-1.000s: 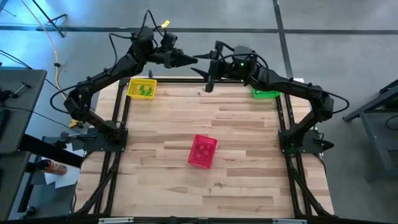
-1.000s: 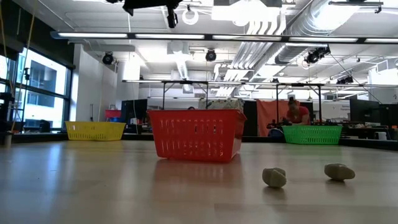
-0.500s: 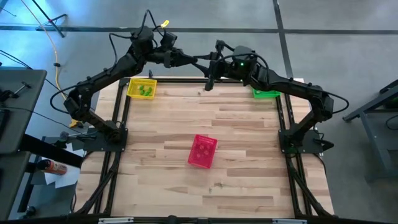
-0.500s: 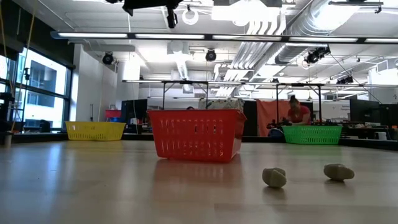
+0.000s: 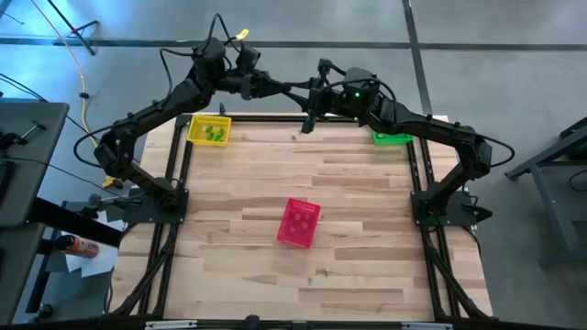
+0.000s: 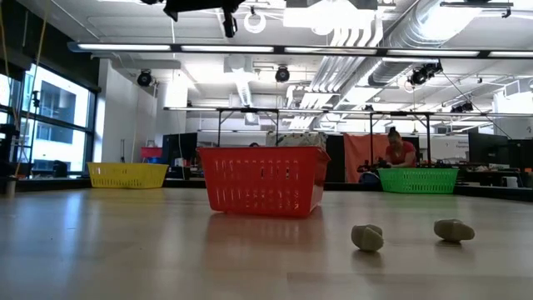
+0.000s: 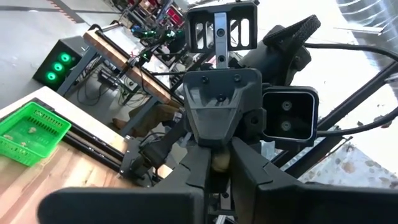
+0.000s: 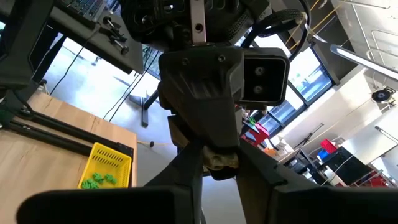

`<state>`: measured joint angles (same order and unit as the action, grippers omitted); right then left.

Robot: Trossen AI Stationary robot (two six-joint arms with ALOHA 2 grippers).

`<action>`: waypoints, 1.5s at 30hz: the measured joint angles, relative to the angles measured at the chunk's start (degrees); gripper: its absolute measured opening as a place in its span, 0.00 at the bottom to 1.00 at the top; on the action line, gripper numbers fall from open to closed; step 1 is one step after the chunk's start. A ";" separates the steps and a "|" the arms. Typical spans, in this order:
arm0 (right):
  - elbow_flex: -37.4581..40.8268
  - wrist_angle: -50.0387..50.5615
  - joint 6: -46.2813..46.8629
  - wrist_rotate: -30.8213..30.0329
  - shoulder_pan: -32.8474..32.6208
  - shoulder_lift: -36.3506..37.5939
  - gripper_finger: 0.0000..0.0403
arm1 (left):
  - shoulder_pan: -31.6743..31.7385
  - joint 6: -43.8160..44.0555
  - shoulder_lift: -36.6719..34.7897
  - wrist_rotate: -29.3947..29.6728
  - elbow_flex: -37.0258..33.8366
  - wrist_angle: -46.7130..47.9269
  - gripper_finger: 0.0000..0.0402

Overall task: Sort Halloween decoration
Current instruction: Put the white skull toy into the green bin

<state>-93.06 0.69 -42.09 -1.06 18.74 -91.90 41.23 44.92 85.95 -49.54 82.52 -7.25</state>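
Note:
High above the table's far edge my two grippers meet tip to tip. My left gripper (image 5: 290,90) comes from the left and my right gripper (image 5: 306,93) from the right. A small beige trinket (image 8: 219,159) sits between them, also seen as a beige trinket (image 7: 217,160) in the left wrist view, and both grippers are shut on it. Green trinkets (image 5: 215,134) lie in the yellow basket (image 5: 209,130). Two beige trinkets (image 6: 367,237) (image 6: 454,230) rest on the tabletop in the low view. My left gripper pinches the beige trinket's one end (image 7: 215,163) between its two fingertips, level, coming from the table's left. The trinket is lifted well clear of the table. My right gripper pinches the trinket's other end (image 8: 217,163) between its two fingers, level, from the table's right, facing the left gripper head on.
A pink basket (image 5: 299,223) stands mid-table, a green basket (image 5: 393,137) at the far right corner, and the yellow one at the far left corner. A person (image 6: 400,150) sits in the room beyond the green basket. Bare wood lies around the pink basket.
My right gripper, spread wide a second ago, has shut on the trinket at my left gripper's fingertips. Both arms have kept their place.

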 joint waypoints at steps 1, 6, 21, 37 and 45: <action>0.00 -0.02 0.00 0.01 0.00 0.00 0.16 | -0.02 -0.72 0.00 -0.11 0.00 0.00 0.07; 0.00 0.00 0.07 0.07 -0.04 0.00 0.15 | -0.04 -2.15 0.00 -0.97 0.00 -0.02 0.14; 0.00 0.44 -0.18 -1.01 0.00 -0.02 0.15 | 1.18 -1.58 0.00 -1.51 0.02 -0.23 0.35; 0.00 1.20 -0.44 -3.09 0.82 0.18 0.15 | 6.53 -4.84 0.02 -3.17 -0.02 0.86 0.36; -0.02 10.66 -0.16 -9.52 6.65 2.39 0.15 | 11.88 -21.07 0.00 -0.05 -0.02 16.29 0.36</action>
<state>-93.08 11.34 -42.25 -10.58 25.39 -89.51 53.12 23.85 85.95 -49.59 82.50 9.05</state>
